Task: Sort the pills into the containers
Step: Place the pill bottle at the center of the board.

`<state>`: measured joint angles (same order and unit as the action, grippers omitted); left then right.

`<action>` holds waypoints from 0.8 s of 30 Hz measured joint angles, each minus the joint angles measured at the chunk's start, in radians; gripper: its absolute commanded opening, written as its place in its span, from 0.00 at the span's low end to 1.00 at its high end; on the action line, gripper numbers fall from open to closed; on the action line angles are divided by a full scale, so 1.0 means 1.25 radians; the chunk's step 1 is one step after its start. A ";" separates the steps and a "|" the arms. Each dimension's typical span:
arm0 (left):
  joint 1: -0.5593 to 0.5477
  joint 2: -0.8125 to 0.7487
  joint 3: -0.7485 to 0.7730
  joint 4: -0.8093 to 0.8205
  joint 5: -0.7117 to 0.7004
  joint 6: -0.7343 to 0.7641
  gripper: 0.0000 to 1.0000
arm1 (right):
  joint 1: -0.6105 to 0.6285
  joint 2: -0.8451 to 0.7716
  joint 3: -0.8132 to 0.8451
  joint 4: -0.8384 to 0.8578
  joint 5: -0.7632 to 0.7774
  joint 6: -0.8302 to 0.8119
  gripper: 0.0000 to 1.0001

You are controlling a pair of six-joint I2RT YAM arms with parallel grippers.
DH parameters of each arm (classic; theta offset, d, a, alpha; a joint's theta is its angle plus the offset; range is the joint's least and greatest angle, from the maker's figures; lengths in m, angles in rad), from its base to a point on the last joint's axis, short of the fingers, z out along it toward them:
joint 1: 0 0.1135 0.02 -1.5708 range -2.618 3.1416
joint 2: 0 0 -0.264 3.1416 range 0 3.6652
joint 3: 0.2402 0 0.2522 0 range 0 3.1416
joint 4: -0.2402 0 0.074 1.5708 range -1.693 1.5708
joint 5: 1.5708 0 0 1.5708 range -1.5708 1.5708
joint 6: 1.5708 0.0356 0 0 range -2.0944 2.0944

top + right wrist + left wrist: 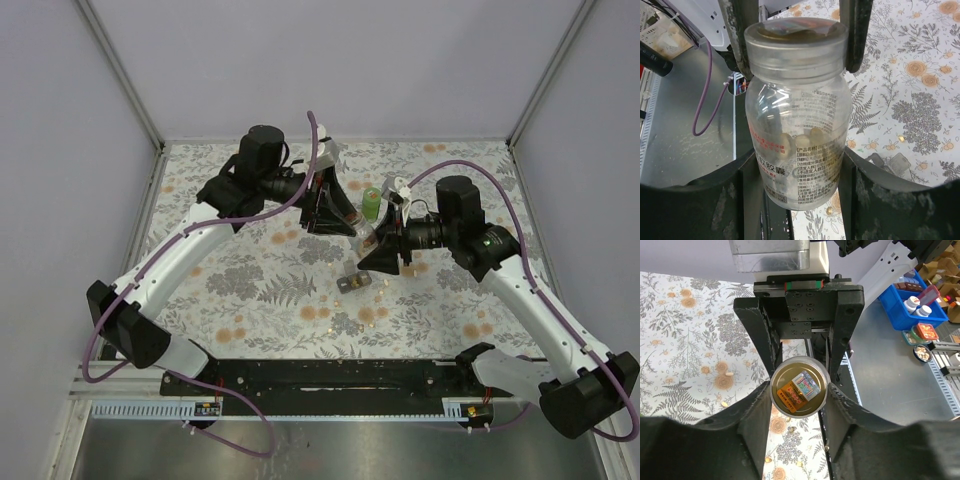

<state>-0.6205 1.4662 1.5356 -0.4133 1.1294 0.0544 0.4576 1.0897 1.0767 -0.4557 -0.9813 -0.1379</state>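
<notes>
A clear pill bottle (797, 130) with printed text and a few pale capsules inside hangs above the table. My right gripper (797, 160) is shut on its lower body. Its cap (799, 391), gold inside a clear rim with an orange sticker, sits on the bottle's neck. My left gripper (799, 390) comes from the opposite side with a finger pressed against each side of that cap. In the top view the bottle (368, 232) sits between the two grippers near the table's middle. Loose yellow pills (724, 403) lie scattered on the floral cloth, one (829, 211) below the bottle.
A green bottle (372, 203) stands just behind the grippers. A small grey pill box lies on the cloth in front of them. The black base rail (330, 375) runs along the near edge. Grey walls enclose the table on three sides.
</notes>
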 measured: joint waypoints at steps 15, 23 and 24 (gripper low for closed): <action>0.000 0.007 -0.025 0.076 0.020 -0.072 0.00 | -0.001 -0.018 -0.011 -0.001 0.022 0.000 0.41; 0.002 0.007 -0.025 0.076 0.021 -0.077 0.00 | -0.001 -0.019 -0.012 0.000 0.027 -0.002 0.69; 0.003 0.007 -0.026 0.076 0.021 -0.079 0.00 | -0.001 -0.019 -0.012 0.001 0.031 -0.003 0.75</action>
<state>-0.6170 1.4746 1.5036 -0.3183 1.1557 -0.0441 0.4568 1.0660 1.0618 -0.4549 -0.9428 -0.1417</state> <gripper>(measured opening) 0.474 0.658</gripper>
